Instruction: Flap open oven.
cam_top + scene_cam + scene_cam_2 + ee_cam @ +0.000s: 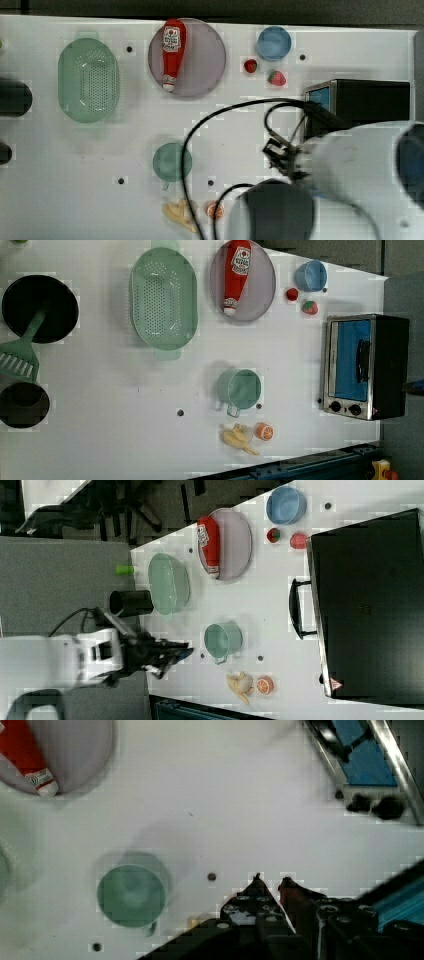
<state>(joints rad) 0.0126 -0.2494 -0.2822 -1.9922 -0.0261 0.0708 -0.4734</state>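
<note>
Oven [367,762] well apart from narrow-jawed, empty gripper [270,881], door closed.

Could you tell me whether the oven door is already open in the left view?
No, the oven door is flat against its silver front frame, handle untouched.

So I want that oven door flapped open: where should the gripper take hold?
Take the black bar handle on the oven door. It stands off the blue glass on two posts, so fingers can likely close across it, coming from the door side, the left view's left.
</note>
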